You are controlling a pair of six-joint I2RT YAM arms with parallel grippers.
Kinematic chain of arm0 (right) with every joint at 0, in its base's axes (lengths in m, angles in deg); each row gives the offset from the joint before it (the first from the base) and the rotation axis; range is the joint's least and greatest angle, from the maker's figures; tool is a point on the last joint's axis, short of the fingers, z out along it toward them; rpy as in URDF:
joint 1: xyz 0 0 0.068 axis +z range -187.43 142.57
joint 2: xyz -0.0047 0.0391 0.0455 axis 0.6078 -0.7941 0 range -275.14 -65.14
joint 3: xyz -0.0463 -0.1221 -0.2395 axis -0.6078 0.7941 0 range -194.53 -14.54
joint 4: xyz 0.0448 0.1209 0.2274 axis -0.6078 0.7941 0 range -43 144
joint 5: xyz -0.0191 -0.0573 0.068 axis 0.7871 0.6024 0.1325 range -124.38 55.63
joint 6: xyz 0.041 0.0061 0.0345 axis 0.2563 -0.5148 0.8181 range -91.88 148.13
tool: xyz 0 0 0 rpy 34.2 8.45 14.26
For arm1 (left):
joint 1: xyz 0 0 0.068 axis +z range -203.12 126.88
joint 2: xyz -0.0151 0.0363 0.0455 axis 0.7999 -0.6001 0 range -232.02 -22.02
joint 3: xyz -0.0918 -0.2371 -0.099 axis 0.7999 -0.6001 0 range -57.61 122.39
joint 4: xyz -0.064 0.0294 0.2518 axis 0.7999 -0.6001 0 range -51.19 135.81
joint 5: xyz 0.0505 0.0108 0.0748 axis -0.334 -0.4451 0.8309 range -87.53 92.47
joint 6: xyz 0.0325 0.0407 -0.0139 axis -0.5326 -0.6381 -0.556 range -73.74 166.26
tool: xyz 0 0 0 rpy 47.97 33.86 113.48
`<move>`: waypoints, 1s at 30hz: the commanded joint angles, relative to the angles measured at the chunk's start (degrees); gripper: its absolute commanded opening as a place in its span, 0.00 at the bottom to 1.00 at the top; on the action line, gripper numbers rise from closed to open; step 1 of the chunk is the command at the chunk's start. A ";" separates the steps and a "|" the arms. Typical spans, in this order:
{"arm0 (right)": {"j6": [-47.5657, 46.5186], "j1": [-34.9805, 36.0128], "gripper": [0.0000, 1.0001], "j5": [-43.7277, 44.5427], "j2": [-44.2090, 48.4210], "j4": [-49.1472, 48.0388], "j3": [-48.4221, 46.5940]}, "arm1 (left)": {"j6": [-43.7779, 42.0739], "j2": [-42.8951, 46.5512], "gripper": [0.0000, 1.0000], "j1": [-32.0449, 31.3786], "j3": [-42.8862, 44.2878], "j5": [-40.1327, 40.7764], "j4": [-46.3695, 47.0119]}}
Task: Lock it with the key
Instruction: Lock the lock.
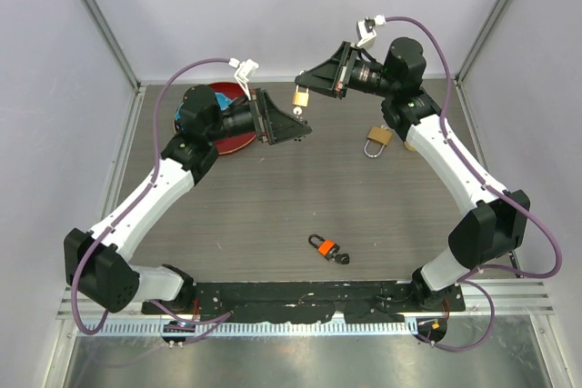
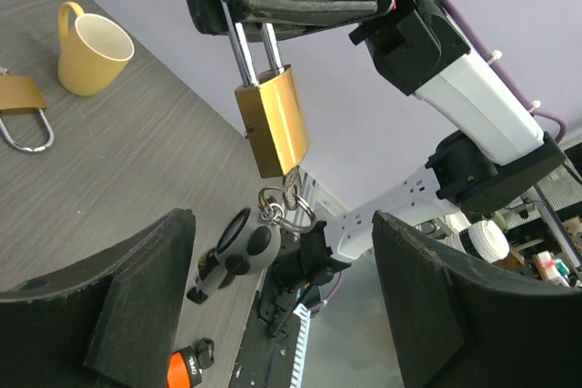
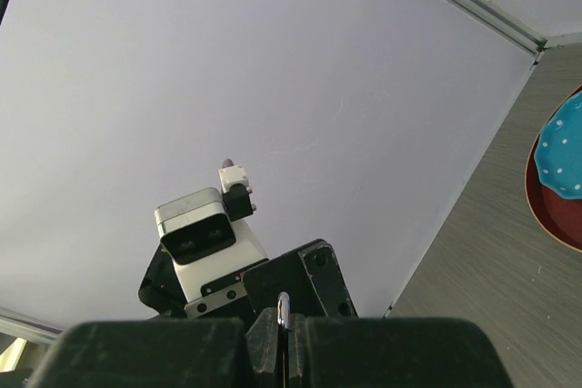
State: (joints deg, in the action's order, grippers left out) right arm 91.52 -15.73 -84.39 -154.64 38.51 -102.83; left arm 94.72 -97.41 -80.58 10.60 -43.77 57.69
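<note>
A brass padlock (image 1: 298, 97) hangs in the air above the far middle of the table. My right gripper (image 1: 306, 77) is shut on its steel shackle (image 3: 284, 308) and holds it from above. In the left wrist view the padlock (image 2: 275, 124) hangs body down, with a key ring (image 2: 287, 202) dangling from its underside. My left gripper (image 1: 304, 130) is open just below and left of the padlock. Its two fingers (image 2: 136, 315) stand wide apart below the key ring and touch nothing.
A second brass padlock (image 1: 376, 140) lies on the table under the right arm, beside a yellow mug (image 2: 91, 54). A red plate (image 1: 233, 142) holding a blue dish sits at the far left. A small orange-and-black lock (image 1: 328, 248) lies near the front.
</note>
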 commanded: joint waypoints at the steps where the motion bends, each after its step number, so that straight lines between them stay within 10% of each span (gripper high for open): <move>1: 0.94 0.10 0.02 0.71 3.27 -2.58 -0.22 | -0.22 -0.19 0.77 -0.49 1.23 -1.48 1.57; 13: 0.59 -0.07 0.02 1.33 3.54 -3.29 1.54 | 1.37 0.86 0.10 -0.66 -1.85 -2.01 1.48; 30: -0.11 -2.62 0.02 0.36 -3.40 -4.34 -0.57 | 7.96 7.18 0.00 -1.89 -16.08 -0.70 2.62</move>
State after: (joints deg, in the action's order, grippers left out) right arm 91.52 -17.77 -84.15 -156.78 37.77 -100.79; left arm 100.58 -93.83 -82.03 -2.76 -44.29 59.57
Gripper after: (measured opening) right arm 0.071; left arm 0.221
